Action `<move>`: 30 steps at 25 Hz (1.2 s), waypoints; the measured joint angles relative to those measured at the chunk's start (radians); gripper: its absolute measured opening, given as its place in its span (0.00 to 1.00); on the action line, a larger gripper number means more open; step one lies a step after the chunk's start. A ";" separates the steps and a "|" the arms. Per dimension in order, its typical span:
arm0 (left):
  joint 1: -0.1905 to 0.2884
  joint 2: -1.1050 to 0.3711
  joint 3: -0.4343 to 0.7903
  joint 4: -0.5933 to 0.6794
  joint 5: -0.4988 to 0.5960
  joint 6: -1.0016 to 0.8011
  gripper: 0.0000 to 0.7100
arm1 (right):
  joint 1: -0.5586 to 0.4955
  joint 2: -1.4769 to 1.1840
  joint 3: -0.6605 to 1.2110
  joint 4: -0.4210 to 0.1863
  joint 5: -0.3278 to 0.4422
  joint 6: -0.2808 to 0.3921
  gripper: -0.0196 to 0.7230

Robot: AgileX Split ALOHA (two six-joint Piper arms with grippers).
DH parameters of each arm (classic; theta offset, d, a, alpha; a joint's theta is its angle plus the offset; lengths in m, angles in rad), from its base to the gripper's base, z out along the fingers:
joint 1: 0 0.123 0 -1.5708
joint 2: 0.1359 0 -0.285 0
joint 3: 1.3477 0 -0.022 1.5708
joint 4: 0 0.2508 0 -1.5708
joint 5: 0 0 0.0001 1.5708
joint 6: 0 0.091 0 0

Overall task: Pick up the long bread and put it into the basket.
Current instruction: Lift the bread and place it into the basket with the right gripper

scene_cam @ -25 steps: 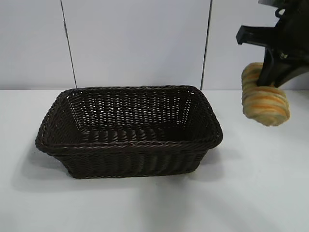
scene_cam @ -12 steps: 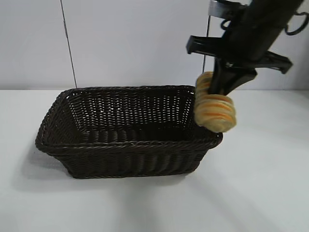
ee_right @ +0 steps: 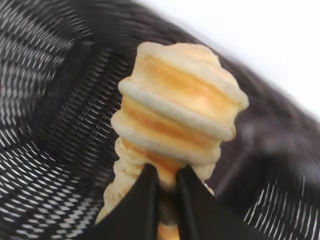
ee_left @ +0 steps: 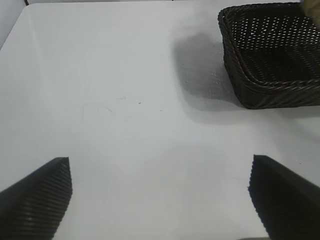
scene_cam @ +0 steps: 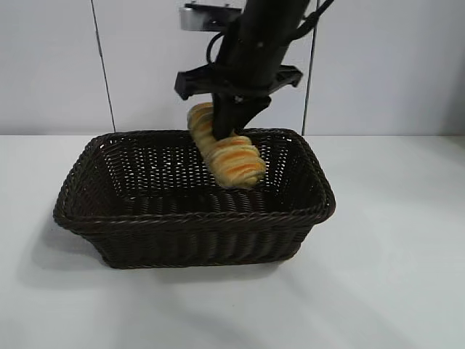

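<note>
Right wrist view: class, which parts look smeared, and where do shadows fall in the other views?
Right wrist view: basket weave streaks, bread sharper. Exterior view: soft shadow left of the basket. Left wrist view: basket shadow on the table.

- The basket (scene_cam: 195, 218) sits on the table (scene_cam: 392, 276).
- The bread (scene_cam: 227, 154) hangs tilted above the basket's inside, toward its back right part.
- The right gripper (scene_cam: 229, 125) is directly above the bread, clamping it.
</note>
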 joint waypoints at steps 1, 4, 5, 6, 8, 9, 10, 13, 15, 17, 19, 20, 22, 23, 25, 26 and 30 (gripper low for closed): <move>0.000 0.000 0.000 0.000 0.000 0.000 0.98 | 0.003 0.010 0.000 0.000 -0.001 -0.008 0.11; 0.000 0.000 0.000 0.000 0.000 0.000 0.98 | 0.005 0.046 0.000 0.002 0.000 -0.028 0.11; 0.000 0.000 0.000 0.000 0.000 0.000 0.98 | 0.005 0.060 0.000 0.002 0.001 -0.033 0.11; 0.000 0.000 0.000 0.000 0.000 0.000 0.98 | 0.006 0.073 0.000 0.002 0.001 -0.036 0.11; 0.000 0.000 0.000 0.000 0.000 0.000 0.98 | 0.006 0.094 0.000 0.001 0.001 -0.040 0.11; 0.000 0.000 0.000 0.000 0.000 0.000 0.98 | 0.006 0.103 0.000 0.000 0.000 -0.041 0.11; 0.000 0.000 0.000 0.000 0.000 0.000 0.98 | 0.006 0.111 0.000 0.000 -0.001 -0.041 0.11; 0.000 0.000 0.000 0.000 0.000 0.000 0.98 | 0.006 0.115 0.000 -0.001 -0.021 -0.040 0.11; 0.000 0.000 0.000 0.000 0.000 0.000 0.98 | 0.006 0.115 -0.002 -0.001 -0.022 -0.036 0.11; 0.000 0.000 0.000 0.000 0.000 0.000 0.98 | 0.006 0.115 -0.002 -0.001 -0.020 -0.032 0.12; 0.000 0.000 0.000 0.000 0.000 0.000 0.98 | 0.006 0.115 -0.002 -0.001 -0.018 -0.026 0.21; 0.000 0.000 0.000 0.000 0.000 0.000 0.98 | 0.006 0.115 -0.002 -0.001 -0.014 -0.025 0.31; 0.000 0.000 0.000 0.000 0.000 0.000 0.98 | 0.006 0.110 -0.003 -0.001 -0.009 -0.023 0.60; 0.000 0.000 0.000 0.000 0.000 0.000 0.98 | 0.006 0.106 -0.007 -0.001 0.000 -0.018 0.71; 0.000 0.000 0.000 0.000 0.000 0.000 0.98 | 0.006 0.095 -0.024 -0.002 0.018 0.006 0.86; 0.000 0.000 0.000 0.000 0.000 0.000 0.98 | 0.006 0.087 -0.040 -0.002 0.034 0.030 0.89; 0.000 0.000 0.000 0.000 0.000 0.000 0.98 | 0.006 0.072 -0.155 -0.025 0.144 0.179 0.93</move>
